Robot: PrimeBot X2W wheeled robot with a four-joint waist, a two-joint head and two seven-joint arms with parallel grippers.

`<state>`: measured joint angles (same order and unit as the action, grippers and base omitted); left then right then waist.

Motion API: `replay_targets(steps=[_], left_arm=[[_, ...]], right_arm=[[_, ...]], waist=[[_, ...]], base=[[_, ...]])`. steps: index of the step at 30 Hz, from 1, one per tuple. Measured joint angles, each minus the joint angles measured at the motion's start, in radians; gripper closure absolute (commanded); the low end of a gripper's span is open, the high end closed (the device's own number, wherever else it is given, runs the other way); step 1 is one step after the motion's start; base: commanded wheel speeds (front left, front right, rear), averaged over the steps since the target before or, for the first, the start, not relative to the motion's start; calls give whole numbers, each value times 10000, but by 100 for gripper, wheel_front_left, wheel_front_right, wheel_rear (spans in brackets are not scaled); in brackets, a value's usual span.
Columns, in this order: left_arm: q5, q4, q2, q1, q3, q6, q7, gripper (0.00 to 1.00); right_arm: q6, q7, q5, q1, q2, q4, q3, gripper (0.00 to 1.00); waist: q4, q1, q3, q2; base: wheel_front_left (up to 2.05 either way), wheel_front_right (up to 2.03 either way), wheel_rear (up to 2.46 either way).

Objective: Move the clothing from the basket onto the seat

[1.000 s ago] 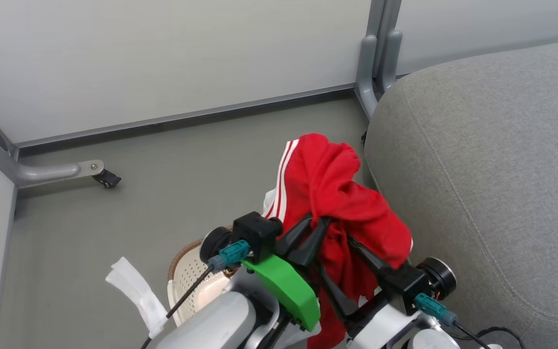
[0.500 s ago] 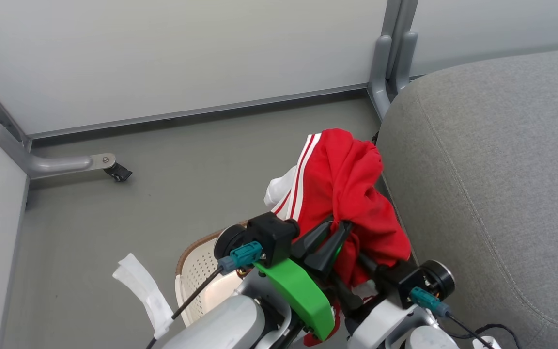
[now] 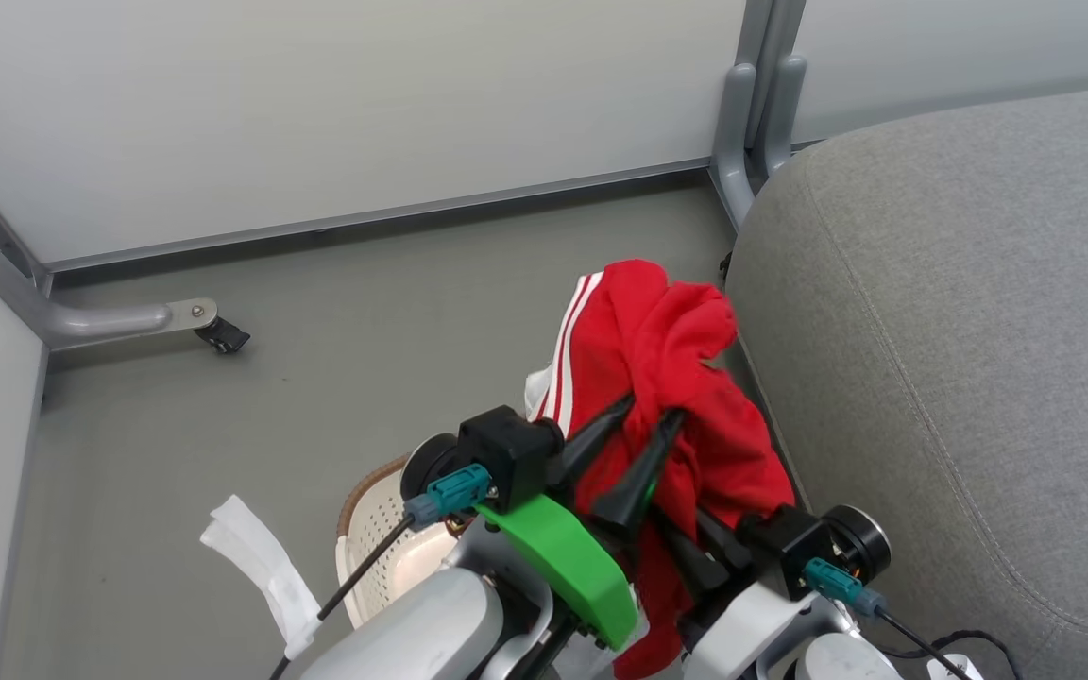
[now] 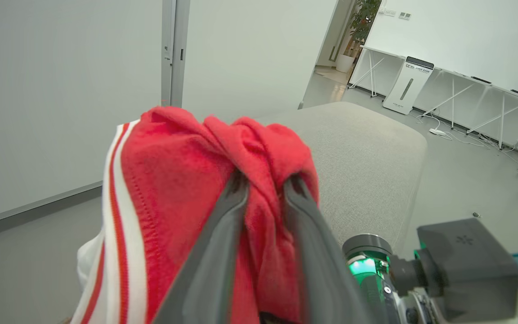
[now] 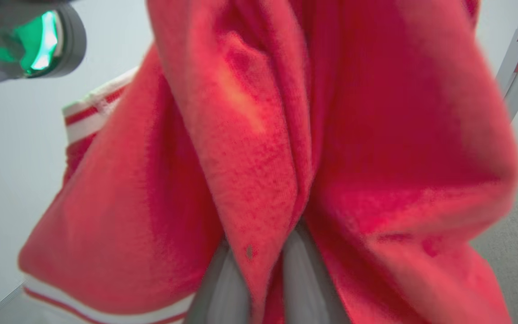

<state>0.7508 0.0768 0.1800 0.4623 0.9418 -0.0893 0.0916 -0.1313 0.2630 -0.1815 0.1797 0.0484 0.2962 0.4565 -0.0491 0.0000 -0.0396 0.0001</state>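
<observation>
- Head view: My left gripper [image 3: 650,411] points up into the red jersey [image 3: 657,331]. Its two fingers stand slightly apart with cloth bunched around the tips. My right gripper [image 3: 690,540] reaches in from lower right, its fingertips buried in the hanging cloth. The jersey is raised off the floor, just beside the edge of the grey seat cushion [image 3: 960,331] and not resting on it. The perforated laundry basket [image 3: 374,529] sits low behind my left wrist, partly hidden.
- Left wrist view: A fold of jersey [image 4: 173,180] fills the gap between my left gripper's [image 4: 263,180] fingers. I cannot tell whether they clamp it. The seat cushion [image 4: 362,153] lies beyond.
- Right wrist view: My right gripper [image 5: 265,243] is closed on a fold of jersey [image 5: 376,135], pinched between both fingers.
</observation>
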Motion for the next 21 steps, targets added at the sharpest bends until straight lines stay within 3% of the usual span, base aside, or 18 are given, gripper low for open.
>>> replay_targets(steps=[21], left_arm=[[-221, 383, 334, 15, -127, -291, 426, 0]], right_arm=[[0, 0, 435, -246, 2, -228, -719, 100]], waist=[[5, 0, -59, 0]], base=[[0, 0, 0]])
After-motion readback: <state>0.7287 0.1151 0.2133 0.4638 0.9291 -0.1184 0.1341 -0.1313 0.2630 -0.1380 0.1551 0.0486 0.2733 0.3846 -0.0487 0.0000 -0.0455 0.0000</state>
